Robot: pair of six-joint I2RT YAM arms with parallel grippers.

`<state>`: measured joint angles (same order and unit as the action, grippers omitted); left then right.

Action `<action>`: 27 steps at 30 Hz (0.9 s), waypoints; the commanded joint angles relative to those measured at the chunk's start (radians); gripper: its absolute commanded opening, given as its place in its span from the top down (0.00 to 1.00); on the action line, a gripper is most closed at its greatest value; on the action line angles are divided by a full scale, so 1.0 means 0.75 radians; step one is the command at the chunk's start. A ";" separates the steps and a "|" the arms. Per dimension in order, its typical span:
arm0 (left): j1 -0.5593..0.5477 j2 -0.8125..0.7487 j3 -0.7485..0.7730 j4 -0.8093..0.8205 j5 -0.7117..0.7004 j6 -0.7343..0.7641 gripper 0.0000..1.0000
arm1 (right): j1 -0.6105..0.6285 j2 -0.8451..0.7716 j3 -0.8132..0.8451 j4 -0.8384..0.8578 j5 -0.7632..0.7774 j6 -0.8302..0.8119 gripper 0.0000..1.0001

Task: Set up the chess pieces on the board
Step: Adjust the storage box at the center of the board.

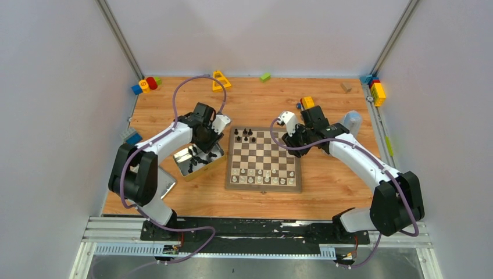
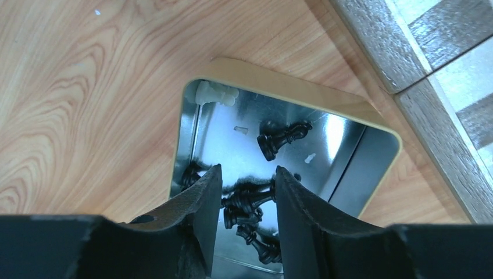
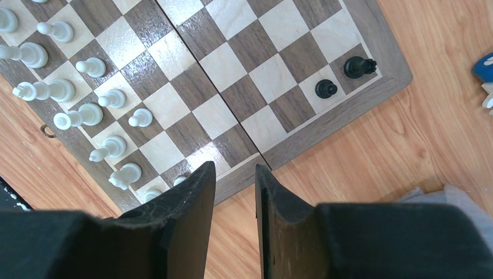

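Board (image 1: 264,158) lies flat mid-counter (image 1: 261,99), between the two arms.

White pieces (image 1: 261,173) stand in two rows along the board's near edge, upright; the right wrist view shows them too (image 3: 87,114). A few black pieces (image 1: 246,135) stand at the board's far-left corner. Two more at the far-right corner are clear in the right wrist view: one on the back row (image 3: 359,67), one just in front of it (image 3: 325,88).

A silver tin (image 1: 200,173) sits just beside the board's left edge, at an angle to it. More black pieces lie tipped over inside.

Left pincer (image 2: 248,174) is just above the tin (image 2: 187,139), part open. A cluster of black pieces (image 2: 247,203) lies below its fingers (image 2: 203,197). Can't tell if the pads actually grip one. Another black piece (image 2: 282,138) lies on its side in the tin, apart from the pincer. A white piece (image 2: 215,93) sits in the tin's back corner.

Right pincer (image 3: 235,171) is over the board's right-hand border. Its fingers are a narrow gap apart, with nothing between them.
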<state>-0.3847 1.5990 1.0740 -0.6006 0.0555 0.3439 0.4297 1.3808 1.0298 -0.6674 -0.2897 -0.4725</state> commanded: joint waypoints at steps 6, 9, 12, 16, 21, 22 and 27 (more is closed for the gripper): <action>0.017 0.001 0.027 0.054 -0.113 -0.066 0.48 | -0.005 -0.037 -0.059 0.084 -0.038 0.016 0.68; 0.021 -0.034 0.038 0.026 -0.148 -0.036 0.43 | -0.008 -0.047 -0.067 0.084 -0.044 0.019 0.68; 0.028 -0.039 0.065 -0.008 -0.180 0.019 0.42 | -0.007 -0.047 -0.070 0.082 -0.045 0.018 0.68; 0.038 -0.009 0.100 -0.067 -0.223 0.104 0.41 | -0.008 -0.045 -0.077 0.082 -0.052 0.021 0.68; 0.060 0.040 0.160 -0.099 -0.222 0.204 0.43 | -0.008 -0.049 -0.090 0.082 -0.050 0.020 0.68; 0.064 0.068 0.171 -0.127 -0.214 0.218 0.44 | -0.008 -0.049 -0.092 0.082 -0.049 0.021 0.68; 0.073 0.193 0.277 -0.277 -0.102 0.335 0.55 | -0.008 -0.044 -0.104 0.082 -0.041 0.017 0.68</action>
<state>-0.3374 1.6817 1.2167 -0.7094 -0.0849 0.4950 0.4286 1.3781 0.9600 -0.6380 -0.3084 -0.4652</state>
